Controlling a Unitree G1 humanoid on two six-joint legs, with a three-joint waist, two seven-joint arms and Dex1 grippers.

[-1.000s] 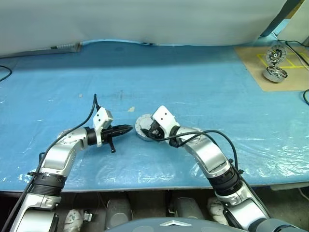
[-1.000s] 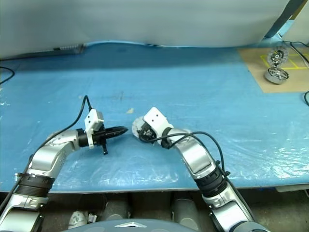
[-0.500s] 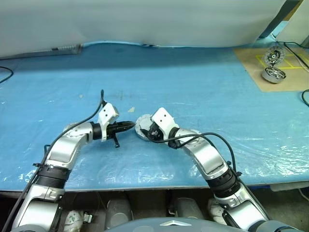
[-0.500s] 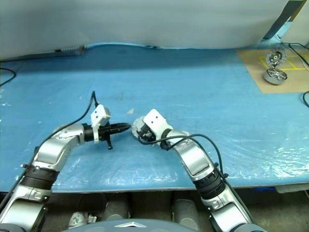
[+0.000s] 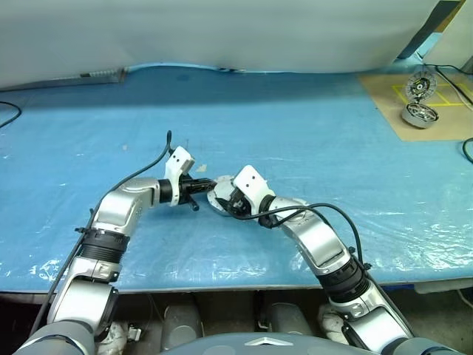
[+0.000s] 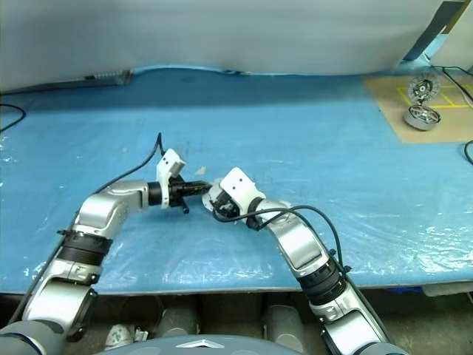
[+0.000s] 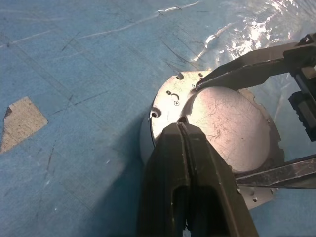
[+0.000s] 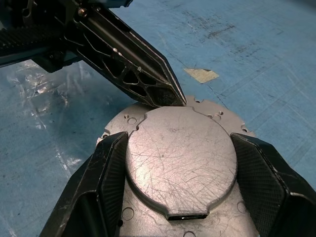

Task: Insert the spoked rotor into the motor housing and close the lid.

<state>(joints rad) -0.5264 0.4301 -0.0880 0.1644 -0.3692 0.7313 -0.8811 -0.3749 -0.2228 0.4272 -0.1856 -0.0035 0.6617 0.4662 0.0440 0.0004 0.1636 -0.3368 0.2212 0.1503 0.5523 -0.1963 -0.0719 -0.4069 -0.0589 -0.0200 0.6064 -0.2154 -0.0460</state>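
You have the blue-covered table (image 5: pixel 310 133) in front of you, with a brown board (image 5: pixel 432 103) at its far right corner carrying a second silver motor unit (image 5: pixel 419 112), well apart from the work.

Near the table's front middle sits the motor housing (image 7: pixel 148 143), and the lid (image 8: pixel 180 158) lies flat across its top with its plain scratched grey side up. Judged from that, the closing looks done or nearly done; the spoked rotor cannot be seen, so you cannot confirm it sits inside, only presume it is under the lid. What may be left is a last press to seat the lid and then letting go.

Your right arm reaches in from the right, bent at the elbow, pointing forward, down and toward the left. The right end effector (image 8: pixel 180 177) straddles the lid, its two fingers spread wide, one against each side of the raised round part, steadying it.

Your left arm comes in from the left, pointing down and to the right. The left end effector (image 7: pixel 183 129) is clenched on nothing, its joined tip resting at the lid's edge, opposite the right one.
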